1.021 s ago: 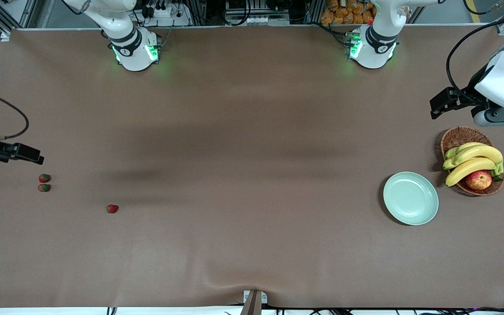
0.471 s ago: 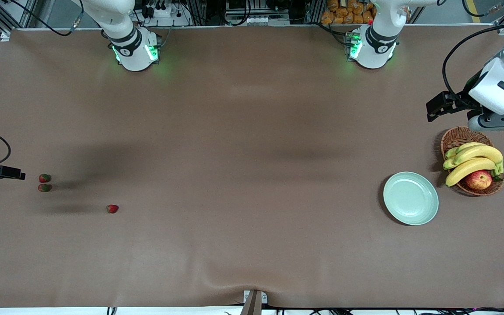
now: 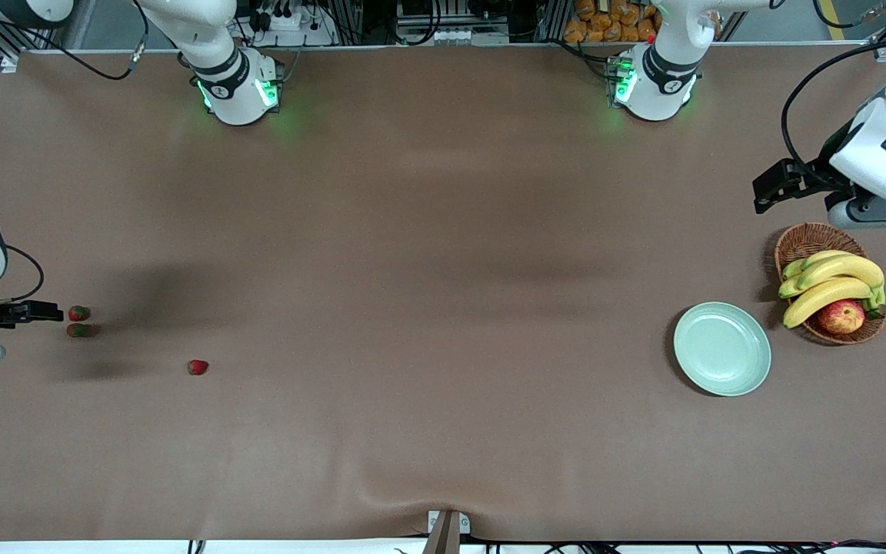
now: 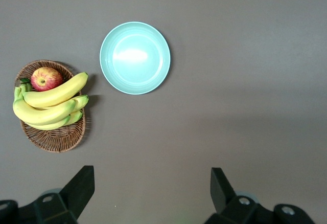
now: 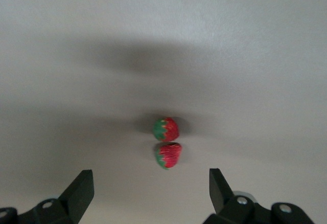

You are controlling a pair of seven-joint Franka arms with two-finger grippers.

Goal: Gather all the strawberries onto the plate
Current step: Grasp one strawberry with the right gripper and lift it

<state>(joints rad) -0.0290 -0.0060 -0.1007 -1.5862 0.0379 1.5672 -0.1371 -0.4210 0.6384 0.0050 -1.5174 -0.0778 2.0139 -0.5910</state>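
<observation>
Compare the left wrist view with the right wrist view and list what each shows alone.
Only the left wrist view shows the plate, bare, and the basket of bananas with an apple, under the open left gripper. Only the right wrist view shows two strawberries side by side, ahead of the open right gripper. Both show the brown tabletop.

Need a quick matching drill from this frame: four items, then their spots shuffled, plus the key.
Items:
1. plate
2. apple
3. lone strawberry
4. strawberry pair

Spots:
A. in the basket beside the bananas
B. just off the right gripper
C. empty, beside the basket
D. by itself, nearest the front camera

Pairs: 1-C, 2-A, 3-D, 4-B
</observation>
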